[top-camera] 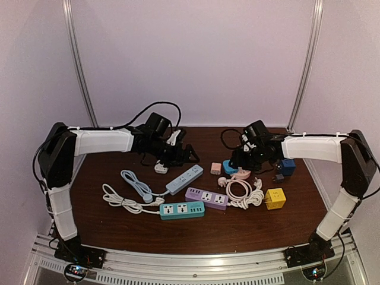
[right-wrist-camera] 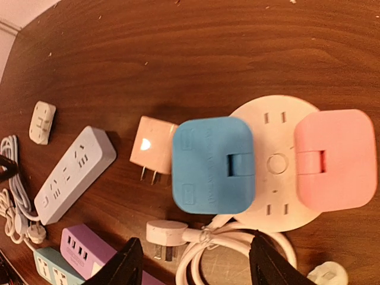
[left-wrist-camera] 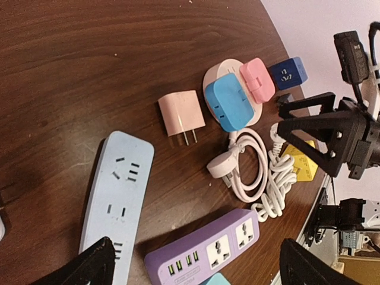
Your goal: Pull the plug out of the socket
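Brown wood table (top-camera: 119, 172) holds a round white socket (right-wrist-camera: 276, 163), with a blue plug (right-wrist-camera: 214, 165) on it at nine o'clock and a pink plug (right-wrist-camera: 335, 159) at three o'clock. The right gripper (right-wrist-camera: 196, 264) hangs above, fingers spread, holding nothing. The left gripper (left-wrist-camera: 196, 267) is spread wide too. Nothing holds the socket down, so a pull might lift it all, or snag the white cord (right-wrist-camera: 219, 236).

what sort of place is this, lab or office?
Probably a robot lab cell: two arms bolted to a wooden table, plain white enclosure walls, power strips and adapters laid out as props.
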Robot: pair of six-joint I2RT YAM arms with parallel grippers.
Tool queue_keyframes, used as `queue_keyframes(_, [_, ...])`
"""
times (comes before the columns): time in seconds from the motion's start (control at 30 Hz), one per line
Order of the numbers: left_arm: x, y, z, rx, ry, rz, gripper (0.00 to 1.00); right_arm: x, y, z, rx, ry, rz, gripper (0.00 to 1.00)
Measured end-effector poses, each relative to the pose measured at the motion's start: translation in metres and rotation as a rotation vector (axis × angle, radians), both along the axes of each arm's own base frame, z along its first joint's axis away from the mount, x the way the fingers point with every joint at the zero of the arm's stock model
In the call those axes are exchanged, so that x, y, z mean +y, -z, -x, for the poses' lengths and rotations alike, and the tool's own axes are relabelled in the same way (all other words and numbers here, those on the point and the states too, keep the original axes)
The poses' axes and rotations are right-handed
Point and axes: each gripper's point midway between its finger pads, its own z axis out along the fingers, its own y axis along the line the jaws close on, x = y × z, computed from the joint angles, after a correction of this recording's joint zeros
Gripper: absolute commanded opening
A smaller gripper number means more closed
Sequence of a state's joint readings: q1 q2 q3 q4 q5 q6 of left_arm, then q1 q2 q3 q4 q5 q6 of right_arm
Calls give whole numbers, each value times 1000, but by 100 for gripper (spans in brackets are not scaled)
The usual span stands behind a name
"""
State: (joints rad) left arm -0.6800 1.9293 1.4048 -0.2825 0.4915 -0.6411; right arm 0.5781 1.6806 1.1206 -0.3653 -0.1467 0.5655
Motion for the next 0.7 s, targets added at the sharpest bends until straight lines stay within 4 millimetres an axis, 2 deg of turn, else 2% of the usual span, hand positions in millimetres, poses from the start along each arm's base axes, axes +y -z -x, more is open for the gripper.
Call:
queue_keyframes(0.17, [-39,-2,-8,-25,-3,6,96,-49,-10,-32,-24,121,-57,63])
queue_keyframes(0.33, [-77,-6,-18,-79,-17,-8,87,-86,0,-43,-2,193,-121,63])
queue_keyframes(0.4, [-89,-6,-22,-101,-28,-17,79,-93,5,-43,11,205,-146,62])
queue_keyframes(0.5, [-104,-3,-29,-135,-47,-45,74,-98,11,-45,27,207,-197,61])
queue_keyframes(0.7, [-130,14,-45,-212,-77,-125,71,-94,32,-46,77,195,-242,59])
